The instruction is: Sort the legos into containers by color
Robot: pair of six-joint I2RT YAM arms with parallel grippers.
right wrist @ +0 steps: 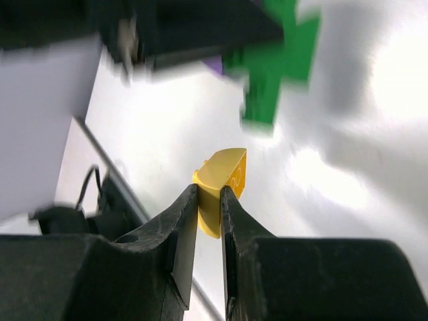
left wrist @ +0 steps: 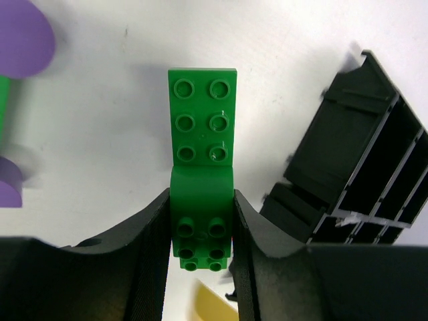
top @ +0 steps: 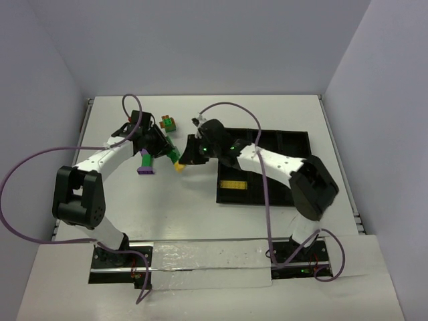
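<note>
The two claws sit tip to tip at the centre of the white table [top: 281, 114] in the top view, just left of the black tray [top: 294, 144].

The left gripper [left wrist: 200, 200] is clenched on a green brick [left wrist: 202, 127]. In its wrist view both fingers press the brick's rounded lower half, and the flat six-stud part sticks up past the fingertips toward the top of the frame.

The right gripper [right wrist: 209, 194] pinches a yellow brick [right wrist: 224, 177] by its narrow sides at mid-frame of its own view. The green brick shows blurred above it at upper right. From above, the yellow and green pieces lie very close, and I cannot tell whether they touch.

A second yellow brick [top: 234, 184] lies in the tray's lower-left compartment. A green-and-orange cluster [top: 167, 123] rests on the table just above the claws. A green-and-purple cluster [top: 145, 166] lies at the lower left of the left gripper. (The raised marks on the green studs and a faint mark on the held yellow face are too small or blurred to read.)
</note>
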